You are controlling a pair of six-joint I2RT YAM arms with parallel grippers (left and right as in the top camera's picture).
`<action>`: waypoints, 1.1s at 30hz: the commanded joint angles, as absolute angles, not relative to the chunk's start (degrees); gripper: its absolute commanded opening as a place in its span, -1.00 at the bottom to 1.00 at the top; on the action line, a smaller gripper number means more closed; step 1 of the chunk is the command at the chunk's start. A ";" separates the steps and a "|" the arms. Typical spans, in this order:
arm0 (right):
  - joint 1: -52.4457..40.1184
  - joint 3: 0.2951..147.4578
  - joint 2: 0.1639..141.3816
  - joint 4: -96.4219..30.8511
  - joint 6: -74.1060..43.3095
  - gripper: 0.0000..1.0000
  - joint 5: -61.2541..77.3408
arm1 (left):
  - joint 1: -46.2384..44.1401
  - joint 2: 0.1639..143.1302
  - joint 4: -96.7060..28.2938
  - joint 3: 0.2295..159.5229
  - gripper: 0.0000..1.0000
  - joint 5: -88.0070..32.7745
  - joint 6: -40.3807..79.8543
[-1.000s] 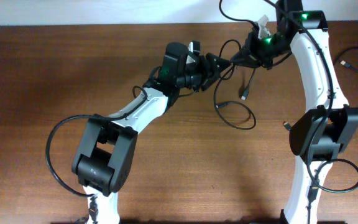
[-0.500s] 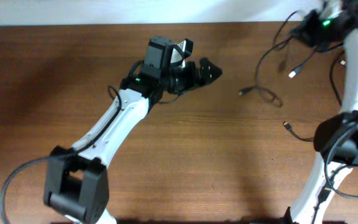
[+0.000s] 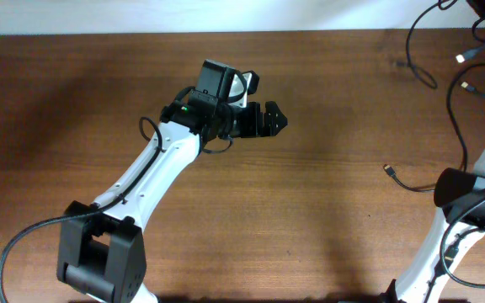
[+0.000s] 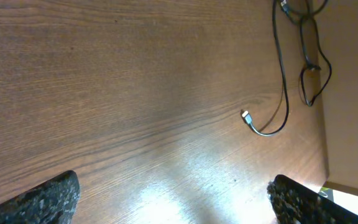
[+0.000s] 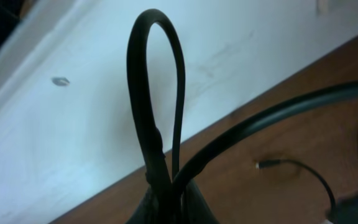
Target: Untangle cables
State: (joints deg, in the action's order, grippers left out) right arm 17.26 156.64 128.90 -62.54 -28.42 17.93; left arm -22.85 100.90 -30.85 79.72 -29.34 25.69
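Observation:
Thin black cables (image 3: 419,61) hang in loops at the table's far right corner, with small plugs (image 3: 461,58) dangling. In the right wrist view my right gripper (image 5: 169,194) is shut on a cable loop (image 5: 156,87) that stands up from its jaws. A second strand (image 5: 278,117) arcs away to the right. One cable end (image 3: 388,170) lies on the wood, also visible from the left wrist as a plug (image 4: 245,114). My left gripper (image 3: 269,119) is open and empty over bare wood, well left of the cables; its fingertips (image 4: 45,198) stand wide apart.
The wooden table (image 3: 74,93) meets a white wall (image 5: 61,118) at the back. The right arm's base (image 3: 466,198) stands at the right edge with its own thick wires (image 3: 461,252) looped around it. The left arm's base (image 3: 99,261) is at the front left.
The left gripper opened wider and drew back to the left. The right arm carried the cable bundle away to the far right corner, mostly out of the overhead view.

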 commanded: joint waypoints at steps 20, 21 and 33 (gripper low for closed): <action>16.62 141.12 128.07 -71.33 -20.99 0.98 14.70 | -22.96 100.09 -34.85 79.57 0.98 -25.41 23.88; 16.93 141.12 128.07 -72.84 -20.97 0.97 14.35 | -22.98 100.09 -34.83 79.57 0.98 -25.41 23.88; 14.70 141.71 127.31 -90.02 -15.03 0.98 10.66 | -22.96 100.09 -34.83 79.57 0.98 -25.43 23.88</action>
